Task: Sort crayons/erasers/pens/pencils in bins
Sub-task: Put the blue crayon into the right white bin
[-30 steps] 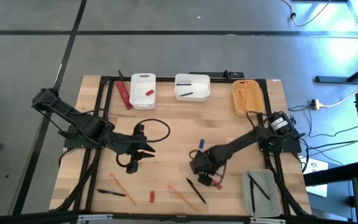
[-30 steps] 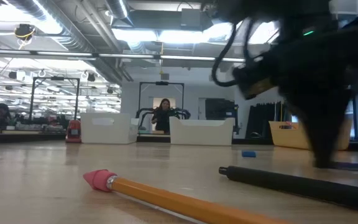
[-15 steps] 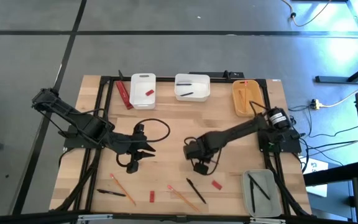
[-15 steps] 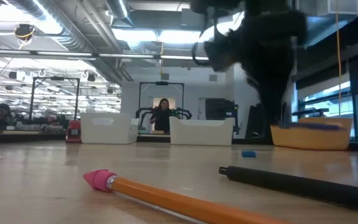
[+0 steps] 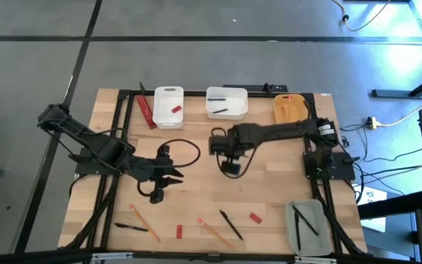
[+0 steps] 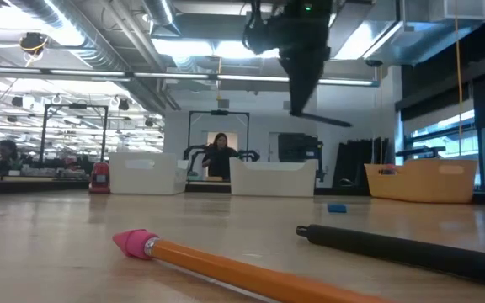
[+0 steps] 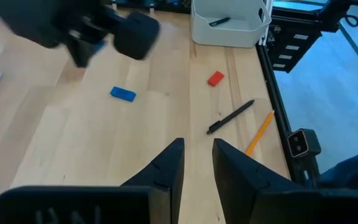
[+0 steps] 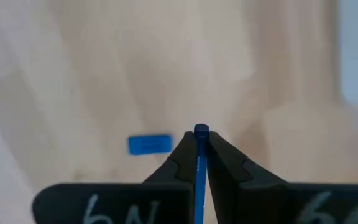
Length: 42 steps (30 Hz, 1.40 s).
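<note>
Worktop (image 5: 269, 176): pale wood, black frame round it.

My right arm (image 5: 277, 132): stretched across toward the centre, gripper (image 5: 229, 167) raised above the worktop. My fingers (image 8: 219, 158) are clamped on a pen (image 8: 201, 155), seen end-on in the wrist view as a thin blue strip; in the low view it pokes out sideways under the gripper as a dark stick (image 6: 318, 118).

My left arm (image 5: 94, 147): waits at the 9 o'clock side, gripper (image 5: 160, 192) high over the worktop, fingers (image 7: 166, 171) slightly apart, nothing between them.

Bins, along the 12 o'clock edge: narrow white (image 5: 160, 107), a red piece (image 5: 176, 108) in it; wider white (image 5: 226, 94), two pens (image 5: 220, 110) in it; yellow-orange (image 5: 280, 122), toward 1 o'clock. Grey bin (image 5: 296, 238) at the 5 o'clock corner, dark pens (image 5: 304, 220) inside.

Red box (image 5: 146, 111): lying just beside the narrow white bin.

Loose on the worktop toward 6 o'clock: pencil (image 5: 146, 220) with pen (image 5: 130, 228) beside it near 7 o'clock; second pencil (image 5: 215, 232) and a black pen (image 5: 231, 224) near 6 o'clock; small red pieces (image 5: 178, 232) and (image 5: 256, 217).

Blue piece (image 7: 123, 94): small, flat on the worktop near the centre, below my right gripper.
</note>
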Available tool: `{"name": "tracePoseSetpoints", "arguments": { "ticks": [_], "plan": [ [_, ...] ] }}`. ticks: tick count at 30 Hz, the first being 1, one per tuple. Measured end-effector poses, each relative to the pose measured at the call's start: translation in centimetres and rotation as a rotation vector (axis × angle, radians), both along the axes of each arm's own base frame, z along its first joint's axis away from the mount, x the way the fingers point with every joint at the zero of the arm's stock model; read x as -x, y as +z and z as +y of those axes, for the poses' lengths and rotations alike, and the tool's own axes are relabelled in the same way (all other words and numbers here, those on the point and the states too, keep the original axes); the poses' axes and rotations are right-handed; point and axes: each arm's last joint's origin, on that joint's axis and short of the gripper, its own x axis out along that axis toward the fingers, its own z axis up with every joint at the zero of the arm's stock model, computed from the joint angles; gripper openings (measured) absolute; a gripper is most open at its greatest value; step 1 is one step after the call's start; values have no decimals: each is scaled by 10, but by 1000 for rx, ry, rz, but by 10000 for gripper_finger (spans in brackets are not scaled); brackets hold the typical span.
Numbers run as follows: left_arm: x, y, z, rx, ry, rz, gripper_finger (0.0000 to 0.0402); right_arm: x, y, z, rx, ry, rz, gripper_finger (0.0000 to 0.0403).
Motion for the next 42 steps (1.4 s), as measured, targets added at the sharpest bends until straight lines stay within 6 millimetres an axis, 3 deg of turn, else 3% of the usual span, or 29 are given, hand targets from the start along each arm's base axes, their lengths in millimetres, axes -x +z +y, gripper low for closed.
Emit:
{"name": "tracePoseSetpoints", "arguments": {
  "ticks": [12, 20, 24, 31, 42],
  "plan": [
    [-2, 1, 7, -99, 36, -23, 76, -4, 38, -86, 170, 64, -56, 22],
    [-12, 3, 32, -111, 193, -49, 76, -9, 48, -151, 315, 205, -165, 23],
    [-17, 4, 47, -112, 257, -54, 76, -4, 51, -184, 280, 213, -260, 23],
    [-22, 4, 75, -137, 399, -54, 76, 2, 31, -230, 244, 184, -269, 23],
    [-22, 5, 117, -209, 654, -57, 76, -4, -25, -269, 175, 187, -199, 23]
  ]
}}
